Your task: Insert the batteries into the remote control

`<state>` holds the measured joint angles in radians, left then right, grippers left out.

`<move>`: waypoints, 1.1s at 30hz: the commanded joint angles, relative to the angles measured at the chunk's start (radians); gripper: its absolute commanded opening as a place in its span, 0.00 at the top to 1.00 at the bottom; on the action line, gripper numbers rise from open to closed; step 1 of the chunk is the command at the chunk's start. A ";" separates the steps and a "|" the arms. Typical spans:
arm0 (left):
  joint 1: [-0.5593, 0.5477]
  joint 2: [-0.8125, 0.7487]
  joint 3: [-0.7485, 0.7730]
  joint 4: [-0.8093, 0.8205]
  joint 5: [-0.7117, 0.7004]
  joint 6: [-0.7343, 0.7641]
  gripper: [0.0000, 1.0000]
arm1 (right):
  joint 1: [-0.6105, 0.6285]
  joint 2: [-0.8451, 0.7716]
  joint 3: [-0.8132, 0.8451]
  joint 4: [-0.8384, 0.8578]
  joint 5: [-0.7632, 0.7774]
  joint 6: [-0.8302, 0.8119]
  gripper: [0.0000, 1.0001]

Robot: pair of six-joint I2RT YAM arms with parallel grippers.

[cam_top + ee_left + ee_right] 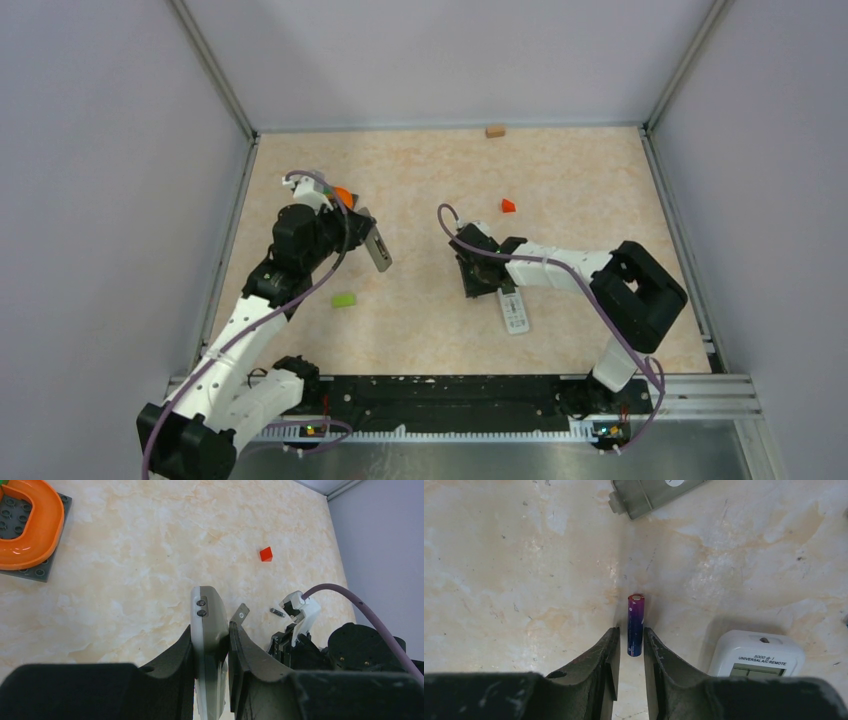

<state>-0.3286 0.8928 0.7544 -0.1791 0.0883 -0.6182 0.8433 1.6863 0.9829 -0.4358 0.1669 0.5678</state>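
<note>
Loading has not begun, it seems. The left gripper [211, 629] has its jaws clamped on a grey remote [205, 605], held above the tabletop [150, 545]. The right gripper [631, 632] has its jaws slightly open around one battery [636, 612], which is not yet inserted.

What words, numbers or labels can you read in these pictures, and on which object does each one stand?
"5000", an unclear sign, then "1": on the white remote, above its display window.
"UNIVERSAL A/C REMOTE": on the same remote, on the line just beneath.
Purple battery: no print can be read on it.
Grey remote: no text shows on the side in view.
</note>
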 commanded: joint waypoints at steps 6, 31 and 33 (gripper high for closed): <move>0.010 -0.018 -0.005 0.064 0.003 -0.002 1.00 | 0.023 0.065 0.060 -0.074 0.109 0.005 0.87; 0.008 0.247 -0.041 0.589 0.537 -0.251 1.00 | 0.045 -0.710 -0.052 0.288 -0.333 -0.345 0.93; 0.007 0.269 -0.060 0.674 0.549 -0.308 1.00 | 0.044 -0.684 0.015 0.213 -0.309 -0.317 0.92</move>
<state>-0.3222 1.1339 0.7189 0.2356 0.5407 -0.8082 0.8772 0.9749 0.8787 -0.1734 -0.0875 0.2729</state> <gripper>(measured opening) 0.278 0.101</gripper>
